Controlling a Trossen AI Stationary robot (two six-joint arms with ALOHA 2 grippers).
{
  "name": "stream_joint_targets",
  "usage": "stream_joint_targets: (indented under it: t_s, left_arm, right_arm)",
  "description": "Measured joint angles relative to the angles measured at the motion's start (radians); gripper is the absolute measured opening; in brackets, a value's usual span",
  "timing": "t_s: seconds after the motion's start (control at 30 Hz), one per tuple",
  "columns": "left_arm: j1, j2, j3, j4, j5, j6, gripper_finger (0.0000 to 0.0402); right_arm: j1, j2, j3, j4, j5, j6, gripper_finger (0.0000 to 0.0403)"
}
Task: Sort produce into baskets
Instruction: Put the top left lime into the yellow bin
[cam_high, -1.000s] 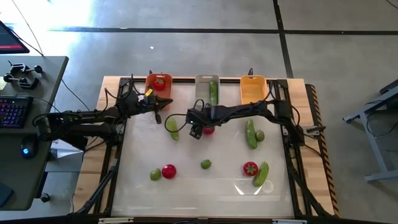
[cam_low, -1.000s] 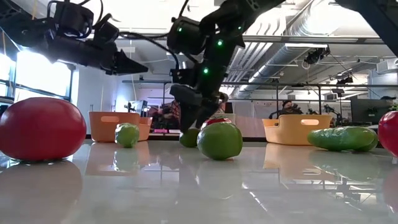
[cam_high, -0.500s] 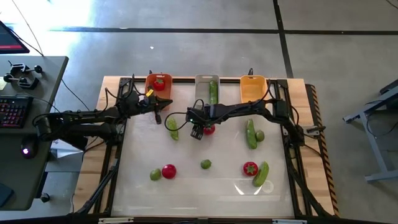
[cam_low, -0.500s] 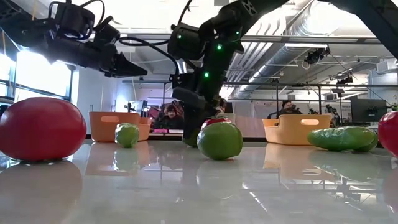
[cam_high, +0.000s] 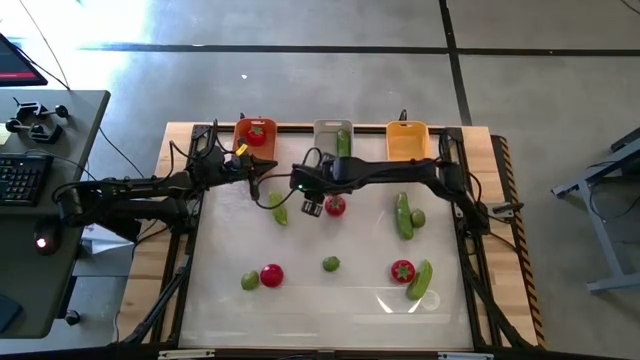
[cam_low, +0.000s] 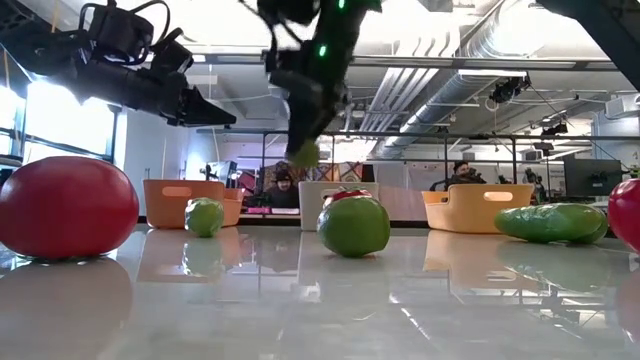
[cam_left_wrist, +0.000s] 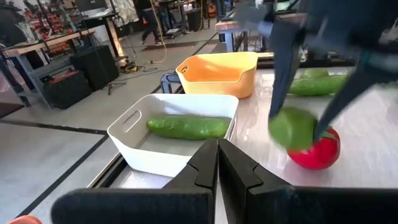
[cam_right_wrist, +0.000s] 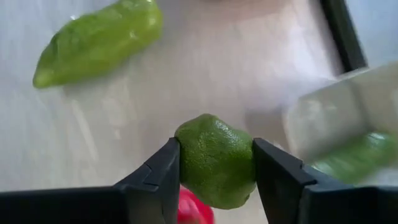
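Right gripper (cam_right_wrist: 214, 163) clamped on a lime (cam_right_wrist: 216, 160), lifted clear of the table above a tomato (cam_high: 335, 206), near the grey bin (cam_high: 331, 141). Left gripper (cam_high: 252, 170) shut, empty, parked by the red bin (cam_high: 254, 134). Risk: round, bumpy fruit pinched at its sides only, so possibly slipping on a quick swing, or landing in the grey bin beside the cucumber (cam_left_wrist: 186, 127).

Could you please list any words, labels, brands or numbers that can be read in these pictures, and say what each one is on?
None can be read. The three baskets, orange-red, pale grey and yellow-orange, show no lettering, nor does the lime held in the right gripper. The background monitors are too small to read.
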Motion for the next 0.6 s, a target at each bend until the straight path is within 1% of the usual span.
stream_joint_targets:
  t_s: [0.07,0.17,0.23,0.3,0.37,0.43,0.6]
  left_arm:
    - [0.0,0.0,0.0,-0.001,0.0,0.0,0.0]
    - [0.0,0.0,0.0,-0.013,0.0,0.0,0.0]
    - [0.0,0.0,0.0,-0.02,0.0,-0.001,0.0]
    - [0.0,0.0,0.0,-0.025,0.0,-0.001,0.0]
    - [0.0,0.0,0.0,-0.024,0.0,-0.013,0.0]
    - [0.0,0.0,0.0,-0.025,0.0,-0.018,0.0]
    - [0.0,0.0,0.0,-0.024,0.0,-0.014,0.0]
  right_arm:
    - [0.006,-0.016,0.036,-0.107,0.039,0.013,0.0152]
    - [-0.005,-0.06,0.034,-0.24,0.109,0.072,0.0152]
    - [-0.023,-0.105,0.004,-0.321,0.18,0.128,0.0152]
    - [-0.052,-0.158,-0.051,-0.363,0.222,0.179,0.0152]
    - [-0.092,-0.219,-0.136,-0.362,0.224,0.211,0.0152]
    - [-0.144,-0.29,-0.246,-0.32,0.221,0.224,0.0152]
    - [-0.32,-0.464,-0.544,-0.142,0.17,0.21,0.0152]
